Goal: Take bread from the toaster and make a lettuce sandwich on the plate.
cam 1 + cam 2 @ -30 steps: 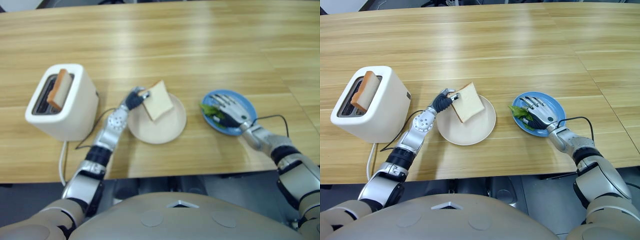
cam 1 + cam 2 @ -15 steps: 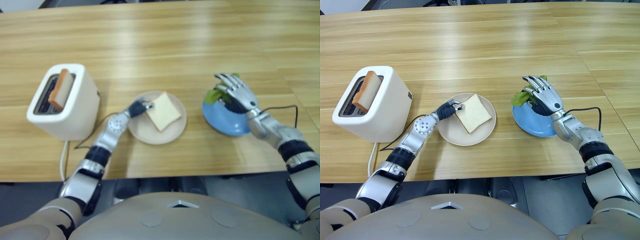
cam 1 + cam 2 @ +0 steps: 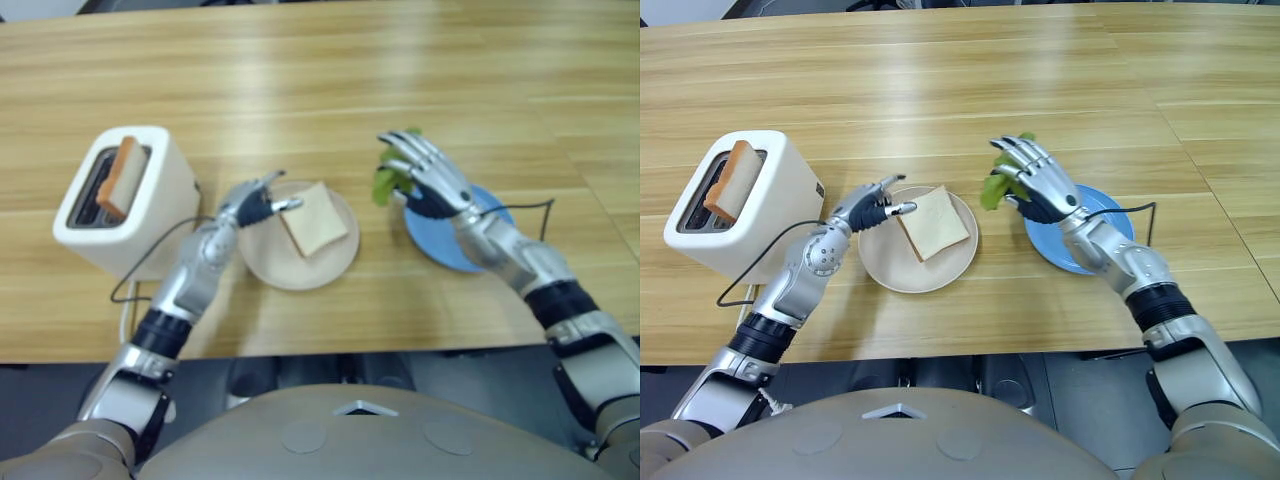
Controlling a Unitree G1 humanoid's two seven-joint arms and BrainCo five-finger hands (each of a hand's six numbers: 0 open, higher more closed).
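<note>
Near front edge of tabletop (image 3: 940, 90): beige plate (image 3: 890, 268) holding one bread slice (image 3: 933, 222), lying flat, right of centre. Left hand (image 3: 868, 208) at plate's left rim, fingers spread, gripping nothing, fingertip near slice. Blue plate (image 3: 1043, 243) to right, under right forearm. Right hand (image 3: 1038, 185) clamped on lettuce (image 3: 993, 188), held aloft between both plates. Farther left: toaster (image 3: 770, 200), second bread slice (image 3: 732, 180) standing in slot.

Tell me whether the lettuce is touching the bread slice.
Apart. The right eye view shows bare plate rim between the lettuce, held in the right hand, and the bread slice.
</note>
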